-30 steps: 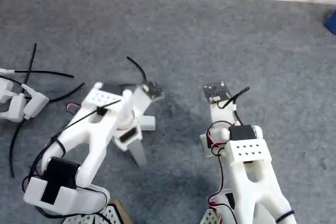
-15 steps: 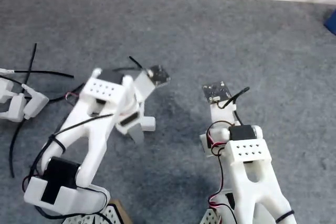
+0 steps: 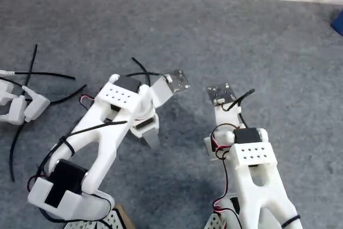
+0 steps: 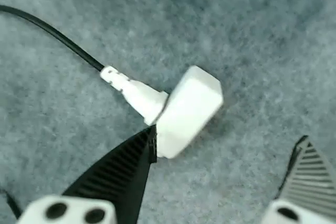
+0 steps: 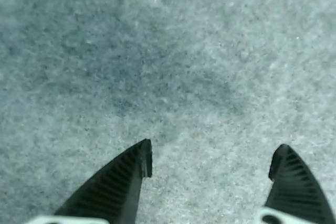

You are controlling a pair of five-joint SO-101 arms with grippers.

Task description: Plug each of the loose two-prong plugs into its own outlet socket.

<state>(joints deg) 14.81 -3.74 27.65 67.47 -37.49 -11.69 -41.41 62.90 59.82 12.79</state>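
A white plug (image 4: 186, 111) lies on the grey carpet, its black cord (image 4: 52, 32) trailing away. My left gripper (image 4: 227, 135) hangs open just above it, one black finger (image 4: 123, 166) touching the plug's side where the cord joins it and the other finger (image 4: 307, 171) well apart. From above, the left arm (image 3: 120, 113) covers that plug, and a black cord end (image 3: 138, 67) sticks out behind it. More white plugs (image 3: 24, 108) with black cords lie at the far left. My right gripper (image 5: 213, 148) is open over bare carpet.
The right arm (image 3: 249, 159) stands right of centre, close to the left arm's wrist. A blue object (image 3: 338, 22) shows at the right edge. A brown base corner (image 3: 120, 215) sits at the front.
The left arm has swung its wrist to the right, toward the right arm. The right arm has not moved.
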